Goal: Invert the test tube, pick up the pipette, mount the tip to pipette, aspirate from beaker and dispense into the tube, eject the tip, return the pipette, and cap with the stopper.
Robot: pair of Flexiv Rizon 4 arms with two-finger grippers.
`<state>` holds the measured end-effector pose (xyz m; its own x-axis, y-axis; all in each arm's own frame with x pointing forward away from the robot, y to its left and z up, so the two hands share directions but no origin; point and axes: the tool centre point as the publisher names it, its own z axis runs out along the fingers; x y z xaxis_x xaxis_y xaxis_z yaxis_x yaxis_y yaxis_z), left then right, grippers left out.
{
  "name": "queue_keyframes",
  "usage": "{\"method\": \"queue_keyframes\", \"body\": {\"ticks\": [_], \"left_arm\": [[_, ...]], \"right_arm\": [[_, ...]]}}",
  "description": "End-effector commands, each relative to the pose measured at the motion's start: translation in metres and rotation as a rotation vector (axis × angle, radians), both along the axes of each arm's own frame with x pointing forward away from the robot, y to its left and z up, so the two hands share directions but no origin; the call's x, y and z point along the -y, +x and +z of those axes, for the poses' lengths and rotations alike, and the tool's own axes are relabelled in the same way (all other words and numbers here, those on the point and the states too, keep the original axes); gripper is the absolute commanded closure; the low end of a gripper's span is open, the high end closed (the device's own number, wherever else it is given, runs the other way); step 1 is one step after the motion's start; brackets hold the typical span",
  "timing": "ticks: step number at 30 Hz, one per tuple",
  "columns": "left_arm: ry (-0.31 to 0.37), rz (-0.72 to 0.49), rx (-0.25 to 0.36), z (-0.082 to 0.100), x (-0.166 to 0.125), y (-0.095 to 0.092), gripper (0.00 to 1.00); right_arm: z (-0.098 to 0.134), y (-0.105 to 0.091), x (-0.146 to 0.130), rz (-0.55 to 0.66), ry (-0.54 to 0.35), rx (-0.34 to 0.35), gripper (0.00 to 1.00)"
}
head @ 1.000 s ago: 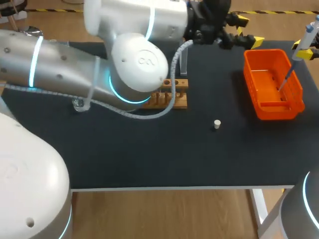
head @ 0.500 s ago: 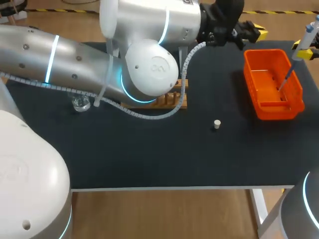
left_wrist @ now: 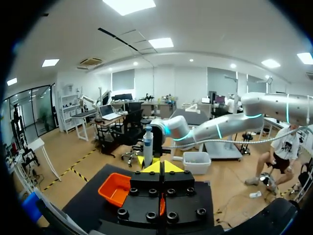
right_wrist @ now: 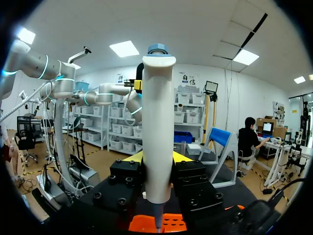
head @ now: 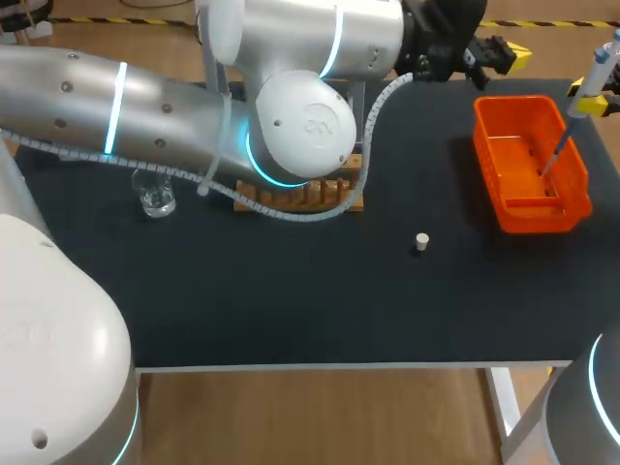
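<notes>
pipette point(head: 593, 77) poised over bin point(head: 579, 184), tip point(head: 557, 155) to drop
right gripper point(right_wrist: 157, 159) clamps it at 2 o'clock on the table point(head: 291, 310); eject only with the tip centred over the bin. left gripper point(left_wrist: 159, 166), at 1 o'clock, is closed and empty.

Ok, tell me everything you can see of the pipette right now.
The pipette is a slim white barrel, plastic by the look of it, with a pale blue plunger button on top and a narrow grey nozzle below. It is off the table, clamped from two sides between the fingers of the right gripper. In the head view it hangs at the table's far right, its thin bluish lower end slanting down over the orange bin without visibly touching it. Whether a tip is mounted I cannot tell.
</notes>
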<state>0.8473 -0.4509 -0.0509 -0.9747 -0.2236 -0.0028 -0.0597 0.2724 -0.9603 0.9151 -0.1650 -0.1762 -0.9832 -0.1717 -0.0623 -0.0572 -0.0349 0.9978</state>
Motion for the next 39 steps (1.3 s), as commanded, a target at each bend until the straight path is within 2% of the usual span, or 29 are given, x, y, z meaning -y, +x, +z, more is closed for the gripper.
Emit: {"method": "queue_keyframes", "body": {"ticks": [1, 6, 22, 26, 39], "left_arm": [[-0.055, -0.003, 0.014, -0.011, 0.024, 0.01, 1.0], [-0.092, 0.011, 0.037, -0.013, 0.042, 0.017, 1.0], [-0.125, -0.003, 0.062, -0.006, 0.093, 0.035, 1.0], [-0.14, 0.011, 0.048, -0.01, 0.1, 0.038, 1.0], [-0.177, 0.023, 0.076, -0.012, 0.113, 0.049, 1.0]], "right_arm": [[0.0, 0.0, 0.0, 0.0, -0.002, 0.002, 1.0], [0.0, 0.0, 0.0, 0.0, -0.002, 0.002, 1.0], [0.0, 0.0, 0.0, 0.0, -0.002, 0.002, 1.0], [0.0, 0.0, 0.0, 0.0, -0.002, 0.002, 1.0], [0.0, 0.0, 0.0, 0.0, -0.002, 0.002, 1.0]]}}
